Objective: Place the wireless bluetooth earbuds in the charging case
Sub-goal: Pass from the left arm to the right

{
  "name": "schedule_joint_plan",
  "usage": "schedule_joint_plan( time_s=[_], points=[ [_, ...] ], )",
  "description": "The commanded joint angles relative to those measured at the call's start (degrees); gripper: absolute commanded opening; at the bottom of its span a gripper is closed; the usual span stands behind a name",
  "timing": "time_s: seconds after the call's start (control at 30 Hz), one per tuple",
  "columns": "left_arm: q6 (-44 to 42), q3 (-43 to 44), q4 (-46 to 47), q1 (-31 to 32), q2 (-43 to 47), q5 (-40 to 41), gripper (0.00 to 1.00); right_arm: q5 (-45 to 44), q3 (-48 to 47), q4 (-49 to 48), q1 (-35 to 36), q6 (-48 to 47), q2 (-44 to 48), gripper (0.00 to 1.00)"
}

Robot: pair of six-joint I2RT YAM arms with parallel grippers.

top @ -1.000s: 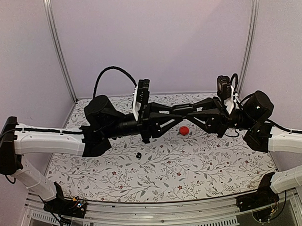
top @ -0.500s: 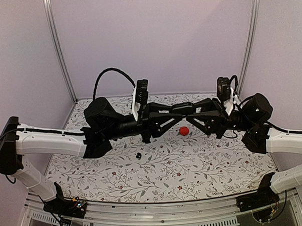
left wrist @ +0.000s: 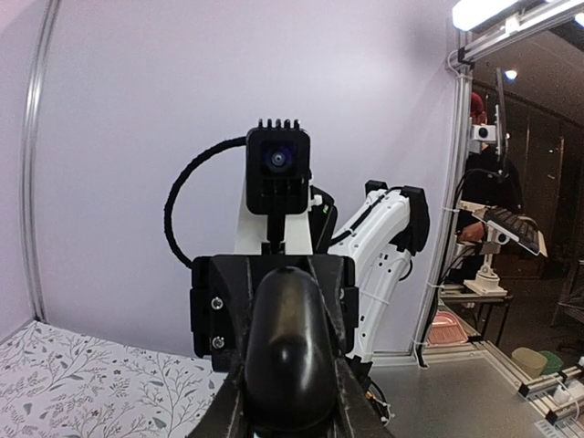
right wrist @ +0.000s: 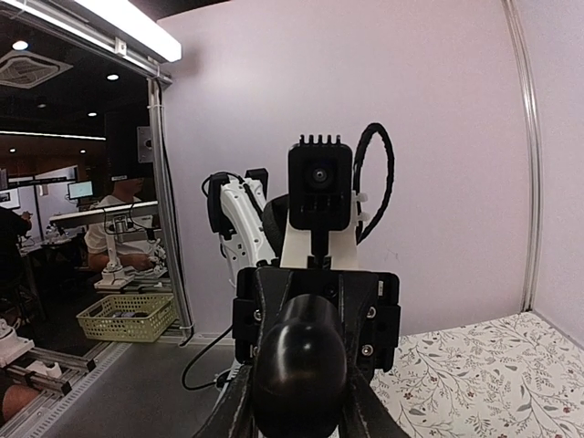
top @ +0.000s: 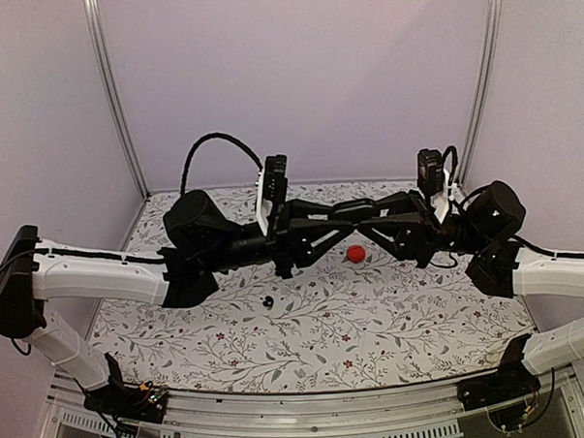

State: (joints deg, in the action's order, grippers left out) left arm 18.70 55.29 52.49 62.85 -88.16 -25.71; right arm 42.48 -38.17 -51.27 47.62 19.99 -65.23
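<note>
Black and glossy, the charging case [top: 355, 211] hangs above the table [top: 374, 322], clamped from both ends by the left gripper [left wrist: 290, 411] and right gripper [right wrist: 299, 411], seemingly for handing it over from the left to the right, after which one arm must fetch the earbud [top: 267, 302] lying below.

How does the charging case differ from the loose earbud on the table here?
The charging case is far larger than the earbud. The charging case is up above the table, gripped by the left gripper and right gripper; the earbud lies alone on the table. Both are black.
</note>
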Motion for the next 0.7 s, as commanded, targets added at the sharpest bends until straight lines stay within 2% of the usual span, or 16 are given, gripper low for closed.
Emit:
schedule_joint_plan(
  time_s=[0.0, 0.17, 0.33, 0.4, 0.47, 0.57, 0.67],
  points=[
    [0.1, -0.6, 2.4, 0.7, -0.5, 0.5, 0.00, 0.7, -1.2, -1.3, 0.6, 0.7, -0.9, 0.29],
    [0.0, -0.5, 2.1, 0.6, -0.4, 0.3, 0.02, 0.6, -1.2, -1.3, 0.7, 0.8, -1.1, 0.18],
    [-0.3, -1.1, -0.7, 0.6, 1.1, 2.1, 0.27, 0.6, -1.3, -0.8, 0.7, 0.5, -0.7, 0.10],
    [-0.3, -2.1, -1.5, 0.5, 2.1, 2.9, 0.33, 0.6, -1.4, -0.1, 0.7, 0.3, -0.4, 0.09],
    [-0.4, -2.9, -3.2, 0.3, 3.3, 3.8, 0.46, 0.3, -1.4, 0.9, 0.7, 0.0, -0.1, 0.09],
    [-1.0, -3.8, -8.4, 0.0, 5.7, 5.1, 0.73, -0.5, -1.2, 3.1, 0.7, -1.1, 0.9, 0.08],
    [-3.4, -4.8, -13.2, -0.1, 8.7, 5.7, 0.94, -1.3, -1.0, 6.2, 0.6, -2.8, 2.1, 0.08]
  ],
)
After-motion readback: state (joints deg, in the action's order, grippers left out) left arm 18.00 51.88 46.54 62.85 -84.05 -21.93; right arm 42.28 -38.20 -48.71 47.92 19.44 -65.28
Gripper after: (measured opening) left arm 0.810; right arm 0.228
